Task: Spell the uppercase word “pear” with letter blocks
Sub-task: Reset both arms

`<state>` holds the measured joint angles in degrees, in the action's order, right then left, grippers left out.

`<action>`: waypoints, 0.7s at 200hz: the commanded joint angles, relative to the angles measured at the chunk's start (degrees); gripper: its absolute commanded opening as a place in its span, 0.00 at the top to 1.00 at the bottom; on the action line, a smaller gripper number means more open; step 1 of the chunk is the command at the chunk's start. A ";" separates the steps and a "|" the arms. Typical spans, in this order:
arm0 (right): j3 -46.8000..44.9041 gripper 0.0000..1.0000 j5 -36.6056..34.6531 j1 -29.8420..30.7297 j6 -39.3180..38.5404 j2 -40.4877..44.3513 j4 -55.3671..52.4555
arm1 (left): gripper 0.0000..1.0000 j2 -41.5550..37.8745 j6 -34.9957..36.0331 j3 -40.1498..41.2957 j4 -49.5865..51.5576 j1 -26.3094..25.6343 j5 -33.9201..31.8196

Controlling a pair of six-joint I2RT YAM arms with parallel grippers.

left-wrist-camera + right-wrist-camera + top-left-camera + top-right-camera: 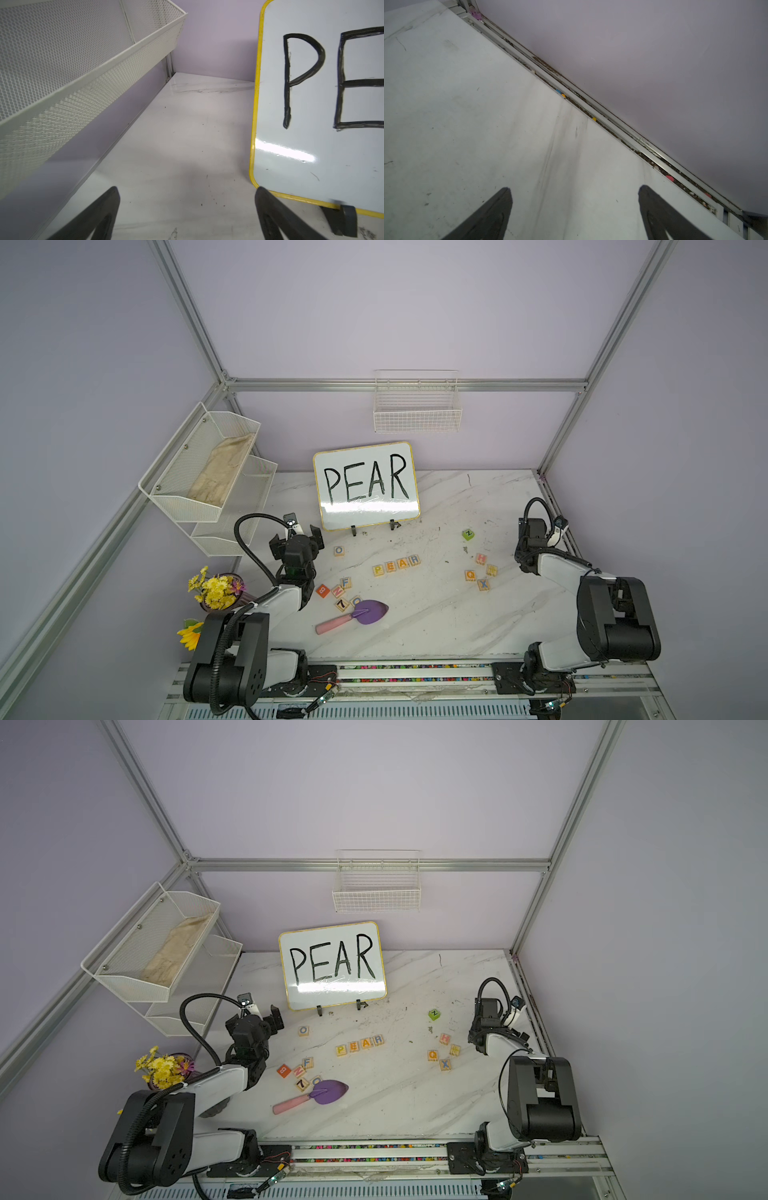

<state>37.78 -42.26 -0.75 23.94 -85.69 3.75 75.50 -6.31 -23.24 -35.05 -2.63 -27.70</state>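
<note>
In a top view the letter blocks (397, 565), already reading PEAR, are lying mid-table in a row running nine-to-three, sitting around three o'clock from the nearer left gripper (187, 190) and nine o'clock from the right gripper (574, 188), both gaping wide and holding nothing.

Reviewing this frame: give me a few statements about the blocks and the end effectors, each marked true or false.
1. The letter blocks spell PEAR in one row in front of the whiteboard. True.
2. The left end effector holds a block. False: it is open and empty.
3. The right end effector is open over bare table. True.
4. The purple trowel lies on the row. False: it lies apart, nearer the arms' bases.
5. The green block is in the row. False: it sits apart, toward the right arm.
</note>
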 commanded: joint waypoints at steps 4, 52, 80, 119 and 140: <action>-3.63 0.03 -1.15 -0.30 -3.21 -2.16 15.10 | 0.00 3.22 -0.61 2.99 -11.41 2.82 1.84; -9.35 0.03 3.45 -0.30 -11.13 -4.78 30.78 | 0.00 8.72 -0.75 5.16 -20.24 3.69 5.88; -11.05 0.03 6.65 -0.30 -13.74 -4.43 34.62 | 0.00 8.56 -0.95 5.81 -20.95 3.66 6.38; -11.77 0.03 10.07 -0.30 -15.26 -4.21 36.00 | 0.00 9.16 1.15 6.28 -21.99 3.69 11.46; -12.45 0.03 12.74 -0.22 -18.30 -4.06 38.68 | 0.00 12.82 5.84 7.71 -28.38 2.36 14.45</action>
<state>25.89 -33.06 -0.75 9.76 -90.21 37.19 85.10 -5.48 -18.46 -54.26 0.64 -17.98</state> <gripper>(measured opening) 0.975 0.997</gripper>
